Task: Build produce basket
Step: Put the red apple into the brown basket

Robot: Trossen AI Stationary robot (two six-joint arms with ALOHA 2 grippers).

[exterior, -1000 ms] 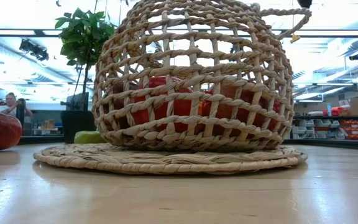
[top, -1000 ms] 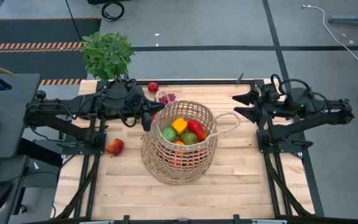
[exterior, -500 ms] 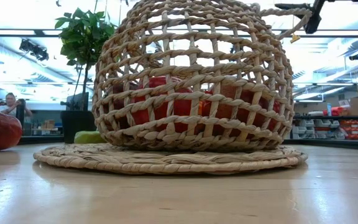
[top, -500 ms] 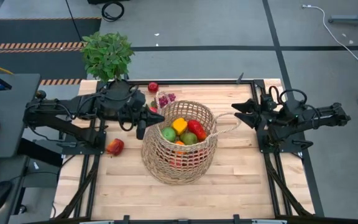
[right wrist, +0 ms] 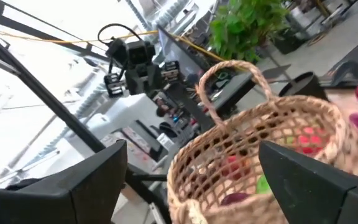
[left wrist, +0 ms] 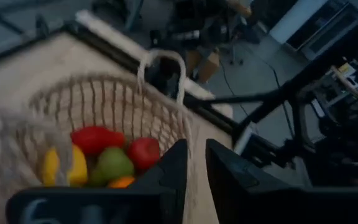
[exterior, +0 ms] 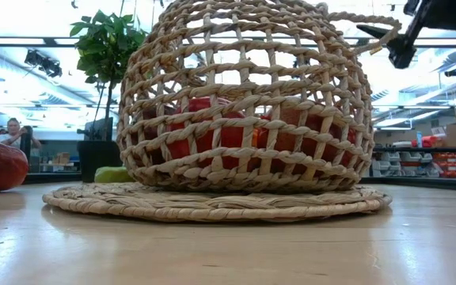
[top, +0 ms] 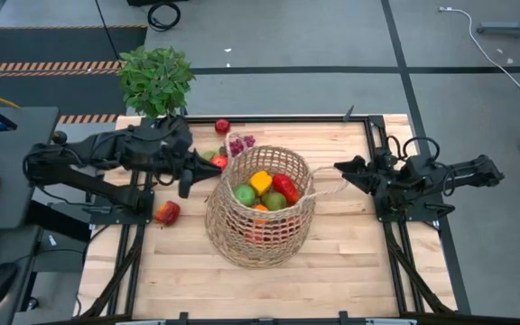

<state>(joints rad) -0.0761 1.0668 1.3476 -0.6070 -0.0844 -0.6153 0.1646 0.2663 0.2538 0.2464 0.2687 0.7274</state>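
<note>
The tan wicker basket (top: 260, 212) stands upright mid-table and holds a yellow pepper (top: 260, 182), a green apple (top: 245, 193), a red pepper (top: 286, 189) and more fruit below. On the table behind and left of it lie a red apple (top: 222, 126), purple grapes (top: 240, 142), another red fruit (top: 218, 162) and a red-orange piece (top: 167, 213). My left gripper (top: 188, 186) (left wrist: 197, 177) hangs slightly open and empty, left of the basket rim. My right gripper (top: 341, 169) (right wrist: 191, 186) (exterior: 386, 43) is open, close by the basket's right loop handle (top: 330, 181).
A potted green plant (top: 156, 79) stands at the far left corner of the table. In the low view a flat woven disc (exterior: 212, 204) lies under the basket. Bare wood (top: 350, 262) stretches along the near side. People show far off in the room (exterior: 14, 131).
My left gripper has drawn back from the basket's left rim toward the table's left edge. My right gripper has moved toward the near edge and closer to the basket's right handle, coming into the low view at upper right. The basket and the fruit have stayed put.
</note>
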